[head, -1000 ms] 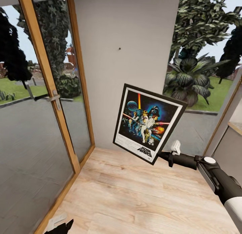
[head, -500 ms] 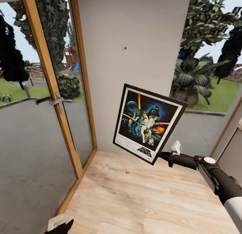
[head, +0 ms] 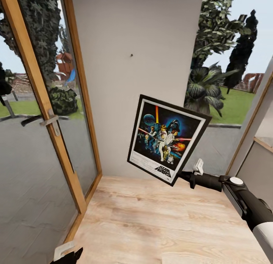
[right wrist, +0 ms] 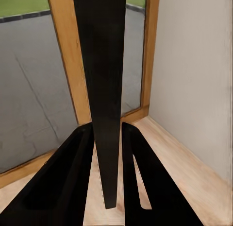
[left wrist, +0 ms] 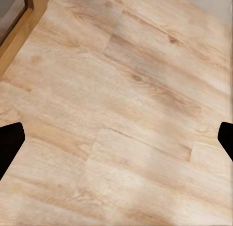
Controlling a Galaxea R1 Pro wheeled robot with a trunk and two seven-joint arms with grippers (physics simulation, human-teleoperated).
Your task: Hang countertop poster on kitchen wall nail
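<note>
Presently the poster (head: 167, 138) is gripped at its right edge by the right gripper (head: 181, 175), tilted below the wall nail (head: 131, 55), toward which it should be raised and levelled, while the left gripper's fingers (left wrist: 10, 143) are spread open.

The poster (head: 167, 139) hides the right end effector's (head: 181, 175) fingertips in the head view; the left end effector (head: 66, 253) is cut by the bottom edge; the wall nail (head: 131, 55) is a mere speck.
</note>
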